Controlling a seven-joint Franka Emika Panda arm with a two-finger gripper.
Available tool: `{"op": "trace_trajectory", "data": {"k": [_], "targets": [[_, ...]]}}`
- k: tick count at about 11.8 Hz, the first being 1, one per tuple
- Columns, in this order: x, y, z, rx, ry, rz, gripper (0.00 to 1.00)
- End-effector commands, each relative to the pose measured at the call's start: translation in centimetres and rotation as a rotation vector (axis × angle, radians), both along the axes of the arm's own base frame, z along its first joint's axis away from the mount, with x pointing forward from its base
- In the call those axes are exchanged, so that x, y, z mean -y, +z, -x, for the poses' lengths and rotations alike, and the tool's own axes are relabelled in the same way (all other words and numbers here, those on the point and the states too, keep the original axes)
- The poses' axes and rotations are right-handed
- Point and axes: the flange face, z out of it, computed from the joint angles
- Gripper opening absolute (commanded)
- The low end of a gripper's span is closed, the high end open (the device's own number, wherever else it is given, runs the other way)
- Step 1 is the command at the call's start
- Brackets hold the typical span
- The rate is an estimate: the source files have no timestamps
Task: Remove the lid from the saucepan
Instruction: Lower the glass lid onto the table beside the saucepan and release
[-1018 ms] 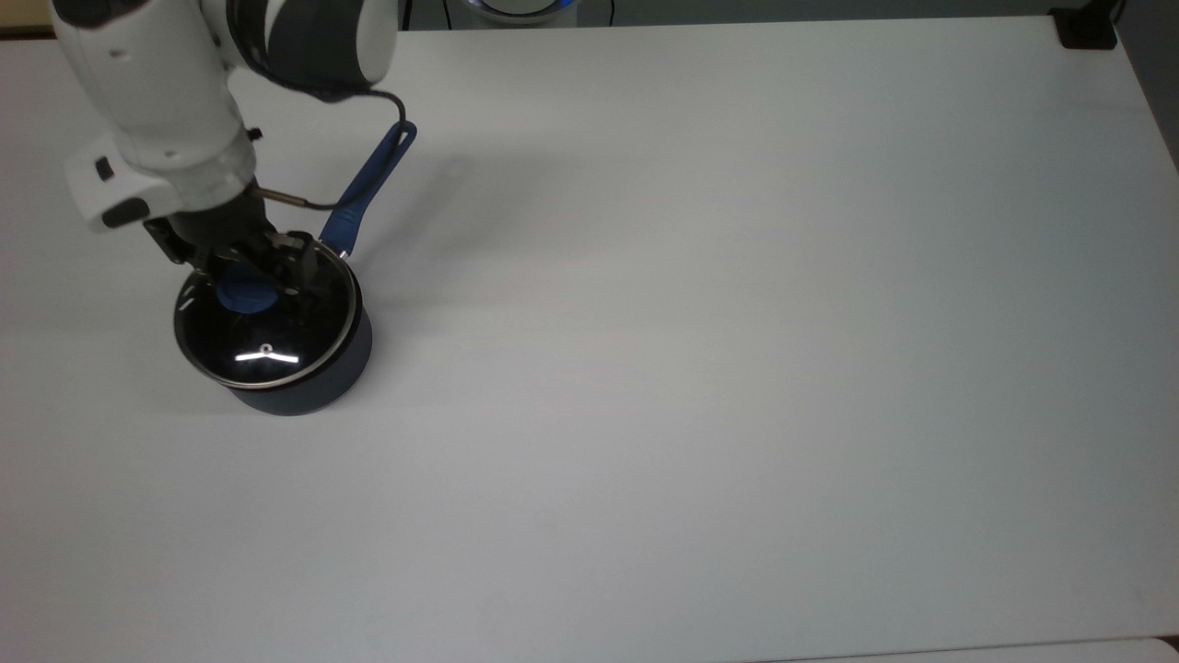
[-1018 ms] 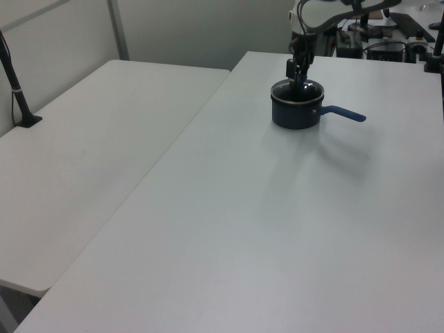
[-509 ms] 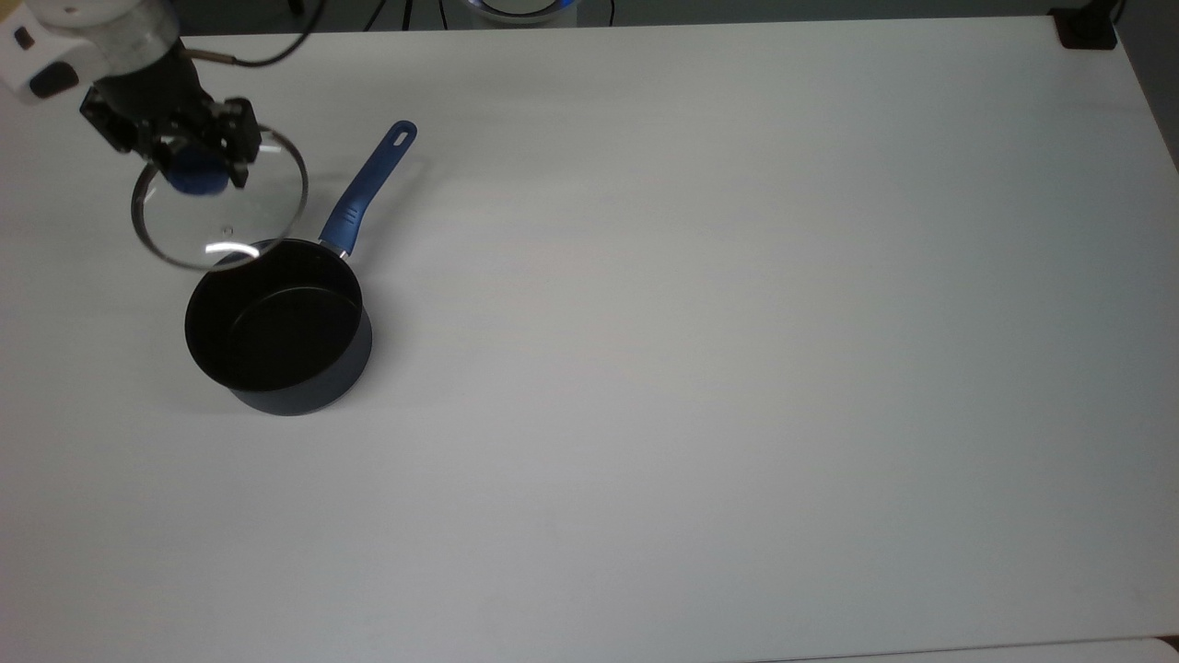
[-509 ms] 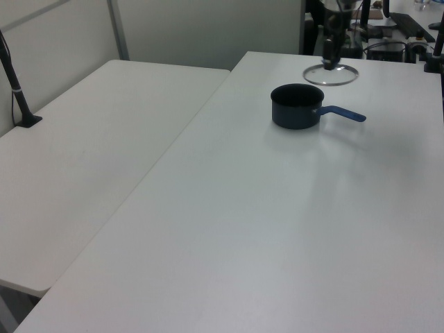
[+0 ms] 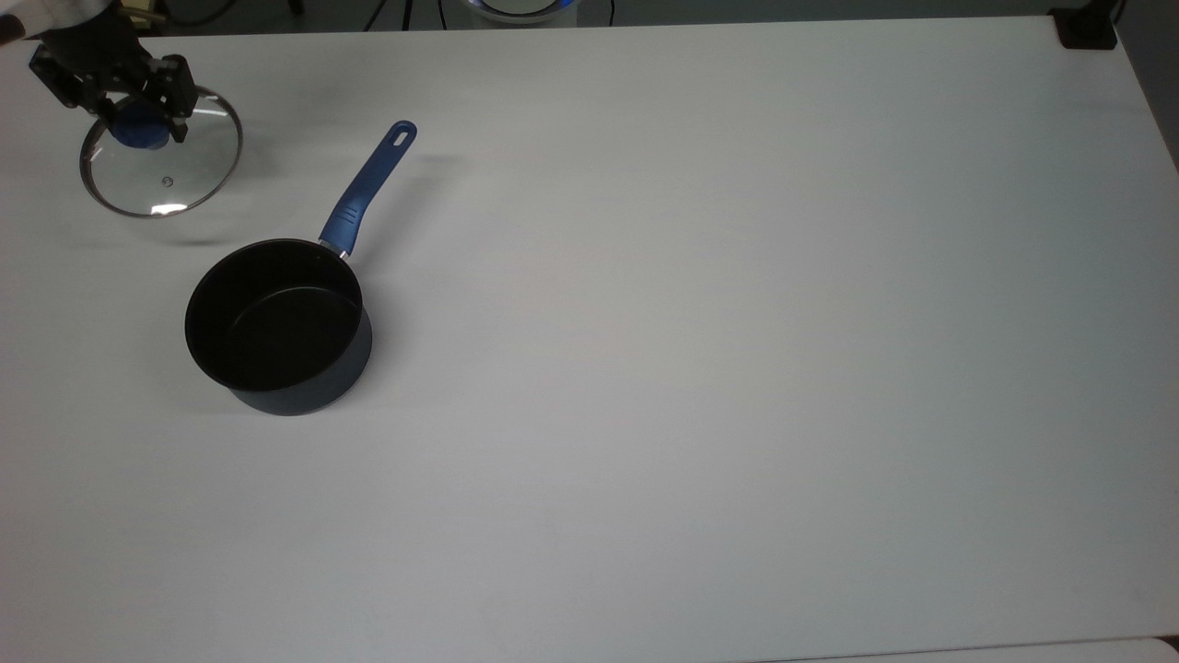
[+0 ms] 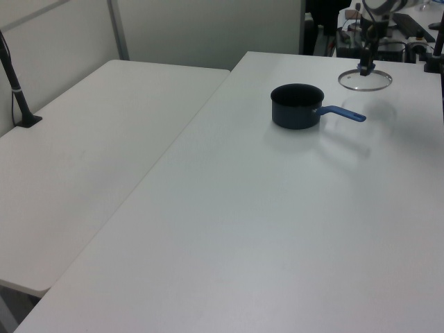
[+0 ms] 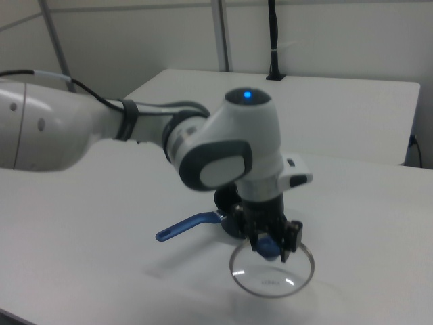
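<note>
The lid (image 5: 162, 166) is off the pan (image 5: 274, 324) and hangs from the gripper (image 5: 138, 124), whose jaws pinch its blue knob (image 5: 140, 129) from either side. In the top view the lid sits near the top left corner, up and to the left of the pan and well apart from it, its clear glass showing the white table (image 5: 700, 350) through it, with the small steam hole (image 5: 166, 181) below the knob and a bright glint on the near rim. A faint shadow lies on the table just below it in the top view, so the lid appears to hang a little above the surface. In the left view the lid (image 6: 365, 80) is beyond the pan (image 6: 297, 105), toward the left view's right, with the gripper (image 6: 364, 67) coming straight down onto it. In the right view the lid (image 7: 272, 273) hangs level below the gripper (image 7: 270, 247), and the white arm (image 7: 142, 139) reaches in from the right view's left. The pan stands upright and open, its black inside bare, with its blue handle (image 5: 367, 189) pointing up and to the right in the top view; in the right view the handle (image 7: 186, 227) juts out from behind the arm.
</note>
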Motion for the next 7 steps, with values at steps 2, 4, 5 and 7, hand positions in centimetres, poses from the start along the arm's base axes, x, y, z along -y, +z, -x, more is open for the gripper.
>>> {"op": "trace_trajectory", "data": {"k": [2,4,5,7], "targets": [[-0.1,-5.7,-0.6,-0.002,0.027,0.027,0.27],[-0.5,-7.4,-1.3,-0.011,0.033,0.036,0.28],[-0.7,-7.7,-1.6,-0.009,0.033,0.039,0.30],[-0.8,-8.6,-1.8,-0.021,0.035,0.037,0.66]]}}
